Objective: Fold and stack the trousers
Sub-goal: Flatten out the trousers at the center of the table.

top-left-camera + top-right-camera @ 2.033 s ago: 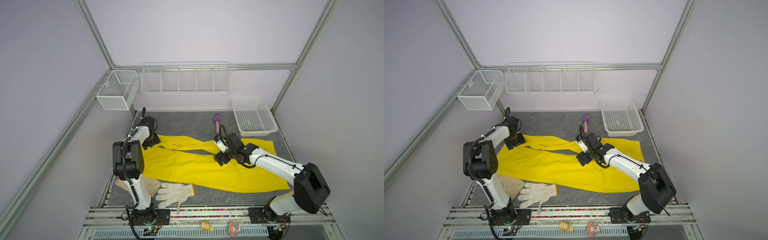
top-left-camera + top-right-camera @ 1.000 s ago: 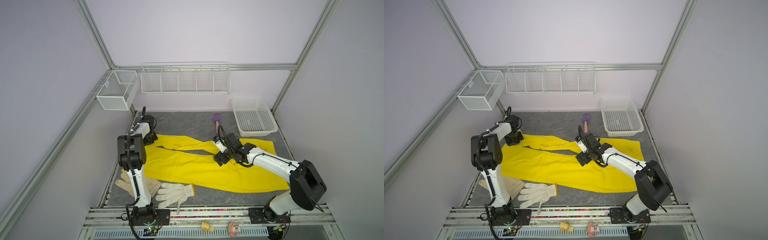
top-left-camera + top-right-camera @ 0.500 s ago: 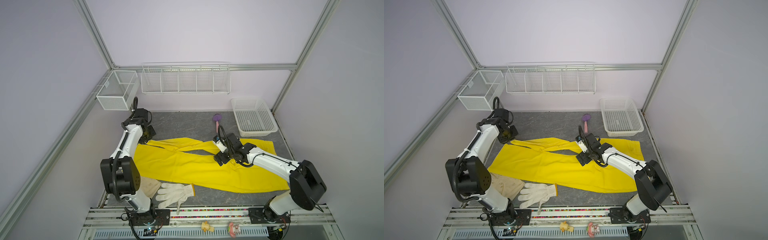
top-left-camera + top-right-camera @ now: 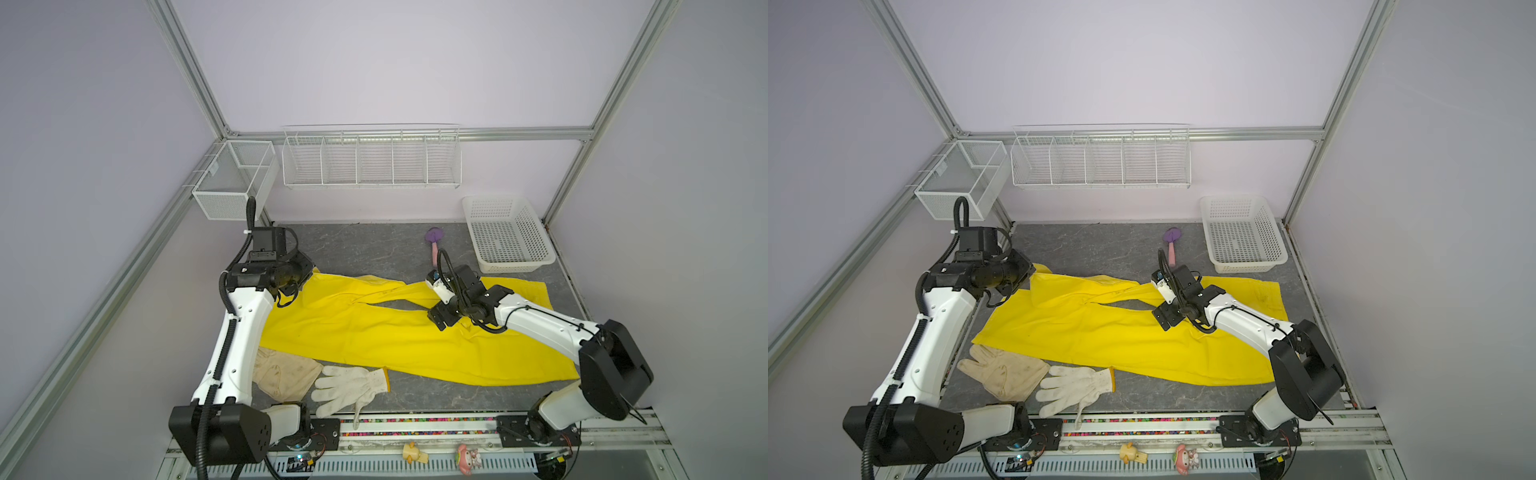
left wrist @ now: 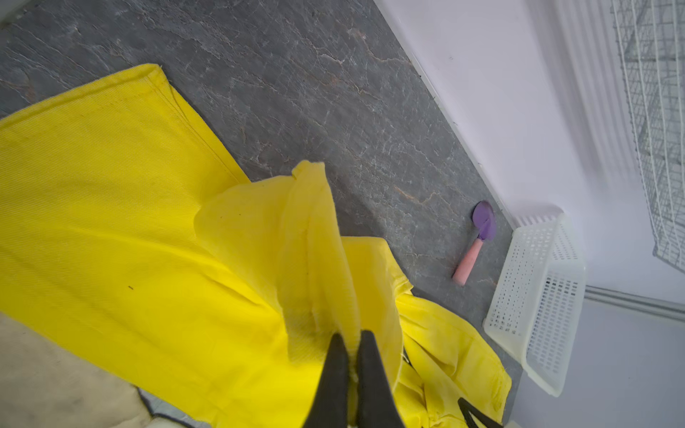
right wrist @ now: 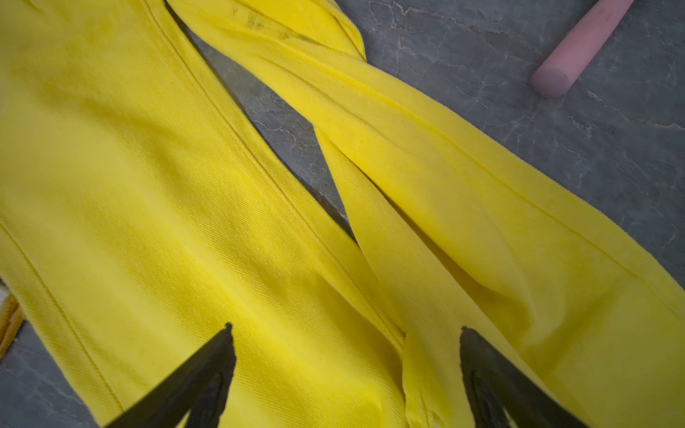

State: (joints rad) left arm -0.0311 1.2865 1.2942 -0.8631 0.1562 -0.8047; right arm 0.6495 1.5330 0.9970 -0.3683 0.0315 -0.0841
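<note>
One pair of yellow trousers (image 4: 374, 332) lies spread across the grey bench (image 4: 374, 245), waist end toward the white plastic basket (image 4: 517, 266), legs running out to the left arm's side. Left end effector (image 5: 353, 339) is pinched tight on a bunched fold at the far leg's cuff end, lifting the cloth off the bench there; the near leg's cuff lies flat. Right end effector (image 6: 346, 329) stands wide w/ nothing in it, tips low over the crotch where the 2 legs split; touching or just above, can't tell. My read: 1st fold, leg onto leg, barely begun, and stacking not started. Nxt move prob wants the left to carry that cuff toward the front rail and lay it on the near leg, seams roughly matched, w/ the right pressing or gripping the crotch so the garment doesn't drag. The far leg looks twisted mid-length, so it may not land flat. Containers: the basket at the far right corner shows nothing inside; the wire rack (image 4: 372, 166) on the back wall, five bays, looks bare; the mesh bin (image 4: 224, 205) on the left wall, same. Loose bits: toy spade (image 4: 434, 247) btwn basket and trousers, knitted glove (image 4: 351, 384) and cream glove (image 4: 282, 372) at the front edge, just beside the near leg.
</note>
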